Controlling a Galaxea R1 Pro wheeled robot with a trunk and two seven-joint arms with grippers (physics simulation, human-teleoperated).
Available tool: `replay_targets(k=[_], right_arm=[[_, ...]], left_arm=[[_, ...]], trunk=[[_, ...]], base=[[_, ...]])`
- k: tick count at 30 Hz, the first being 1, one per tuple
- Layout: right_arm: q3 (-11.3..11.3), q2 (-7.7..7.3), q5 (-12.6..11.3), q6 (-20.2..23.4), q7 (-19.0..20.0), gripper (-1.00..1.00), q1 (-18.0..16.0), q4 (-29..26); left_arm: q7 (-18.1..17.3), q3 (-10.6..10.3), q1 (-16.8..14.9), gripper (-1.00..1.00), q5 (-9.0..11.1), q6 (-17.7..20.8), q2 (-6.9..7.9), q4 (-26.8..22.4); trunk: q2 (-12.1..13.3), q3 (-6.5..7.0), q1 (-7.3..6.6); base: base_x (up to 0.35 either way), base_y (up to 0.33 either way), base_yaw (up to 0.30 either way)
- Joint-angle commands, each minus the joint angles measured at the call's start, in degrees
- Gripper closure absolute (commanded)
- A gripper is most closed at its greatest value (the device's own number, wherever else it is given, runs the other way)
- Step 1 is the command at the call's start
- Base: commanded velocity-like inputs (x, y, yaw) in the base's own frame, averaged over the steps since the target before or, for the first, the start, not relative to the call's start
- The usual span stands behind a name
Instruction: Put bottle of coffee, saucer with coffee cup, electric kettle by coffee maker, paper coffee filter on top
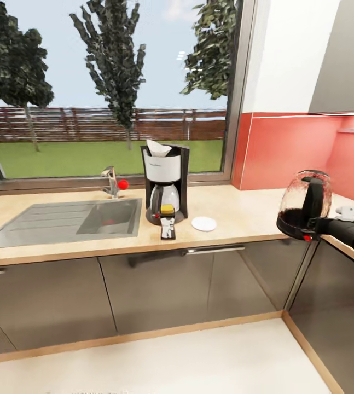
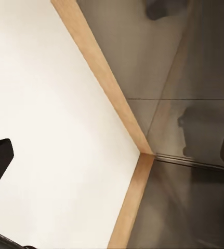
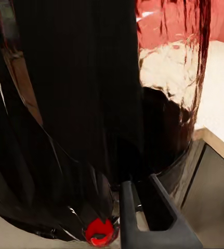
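The black and white coffee maker [image 1: 166, 186] stands on the countertop [image 1: 237, 210] under the window, with a white paper filter [image 1: 158, 148] on its top. Just in front of it lies the coffee bottle [image 1: 167, 223], white and black with a yellow lid. A white saucer [image 1: 203, 223] rests to its right. At the right, the glass electric kettle [image 1: 303, 203] hangs upright over the counter's corner, and my right gripper [image 1: 313, 221] is shut on its black handle [image 3: 75, 104]. The left gripper [image 2: 112, 161] is open, pointing at the floor.
A steel sink [image 1: 62, 219] with a faucet [image 1: 111, 183] lies left of the coffee maker. Grey cabinet fronts [image 1: 160, 284] run below the counter, which turns a corner at the right. A red backsplash [image 1: 286, 148] rises behind the kettle. White floor [image 2: 44, 104] lies below.
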Motion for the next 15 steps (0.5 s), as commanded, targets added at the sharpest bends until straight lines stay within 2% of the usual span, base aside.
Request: replay_targets(k=[1, 5, 15], right_arm=[[0.14, -0.07, -0.18, 0.1, -0.61, 1.0, -0.09, -0.05], [0.15, -0.07, -0.18, 0.08, -0.59, 1.0, -0.09, -0.02], [0.16, -0.07, -0.18, 0.09, -0.58, 1.0, -0.09, -0.02]], left_arm=[[-0.15, -0.46, 0.03, -1.0, 0.57, 0.24, 0.0, -0.09], [-0.15, -0.5, 0.03, -1.0, 0.57, 0.24, 0.0, -0.09], [-0.15, -0.46, 0.03, -1.0, 0.57, 0.25, 0.0, -0.09]], trunk=[[-0.04, -0.05, 0.0], [-0.04, -0.05, 0.0], [-0.04, -0.05, 0.0]], base=[[0.0, -0.169, 0.27], [0.005, -0.246, 0.139], [0.112, -0.282, 0.015]])
